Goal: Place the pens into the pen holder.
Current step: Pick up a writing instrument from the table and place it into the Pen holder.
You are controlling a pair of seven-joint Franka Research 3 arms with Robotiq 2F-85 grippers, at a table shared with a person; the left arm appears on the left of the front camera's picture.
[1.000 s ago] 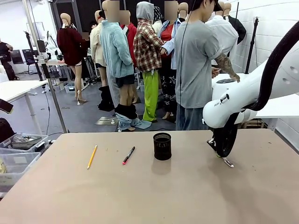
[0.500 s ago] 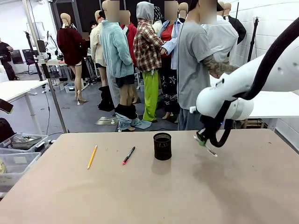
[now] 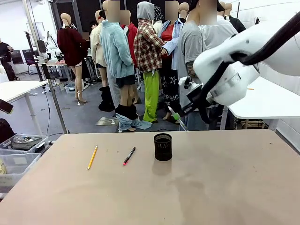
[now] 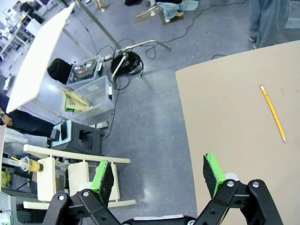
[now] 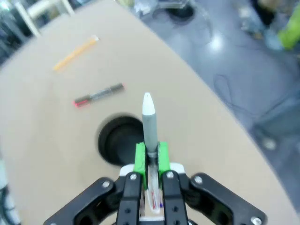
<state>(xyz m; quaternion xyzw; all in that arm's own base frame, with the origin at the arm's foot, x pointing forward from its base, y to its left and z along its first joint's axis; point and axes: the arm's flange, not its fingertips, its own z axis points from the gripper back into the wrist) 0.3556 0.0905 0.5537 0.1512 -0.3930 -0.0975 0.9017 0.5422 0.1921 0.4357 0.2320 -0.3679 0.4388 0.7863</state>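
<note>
My right gripper (image 3: 177,114) hangs in the air above and just right of the black mesh pen holder (image 3: 162,146), shut on a grey and clear pen with a pale tip (image 3: 178,120). From the right wrist, that pen (image 5: 148,124) sticks out between the green pads of the right gripper (image 5: 149,157), pointing over the pen holder (image 5: 118,139) below. A yellow pencil (image 3: 92,157) and a black pen with a red end (image 3: 129,155) lie on the table left of the holder. My left gripper (image 4: 159,172) is open and empty past the table's edge, with the pencil (image 4: 272,112) far off.
The tan table (image 3: 150,197) has free room in front and on the right. A person (image 3: 194,61) stands at the far side behind my right arm. Plastic bins (image 4: 89,89) and a white chair (image 4: 70,176) stand on the floor beside the table.
My right arm has lifted the pale-tipped pen off the table's right side and carried it up and left, to above the pen holder. The pencil and red-ended pen have not moved.
</note>
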